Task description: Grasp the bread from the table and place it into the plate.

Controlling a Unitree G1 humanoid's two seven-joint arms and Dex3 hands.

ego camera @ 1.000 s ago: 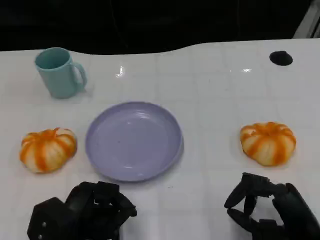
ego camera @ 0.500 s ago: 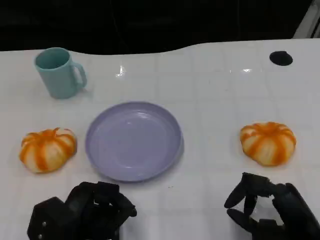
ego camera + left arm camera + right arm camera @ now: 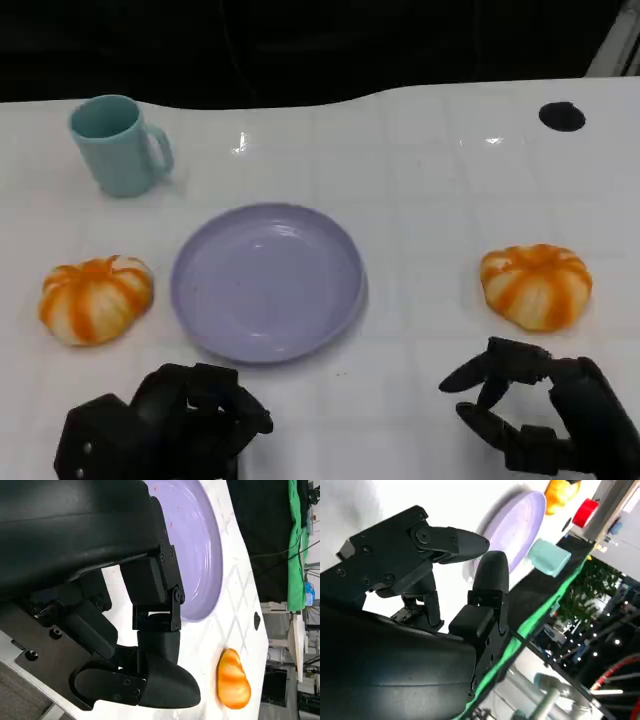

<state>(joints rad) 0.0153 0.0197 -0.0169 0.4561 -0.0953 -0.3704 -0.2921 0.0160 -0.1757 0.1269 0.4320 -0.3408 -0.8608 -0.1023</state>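
White bench holds two orange breads, left and right, one purple plate, one teal mug. Left robot hand curled empty; right robot hand spread, empty.

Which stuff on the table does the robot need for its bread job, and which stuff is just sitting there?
Needed for the job:
- bread on the right
- bread on the left
- purple plate
- right hand, open near the right bread
- left hand, fingers curled in

Just lying about:
- teal mug
- black spot on the table
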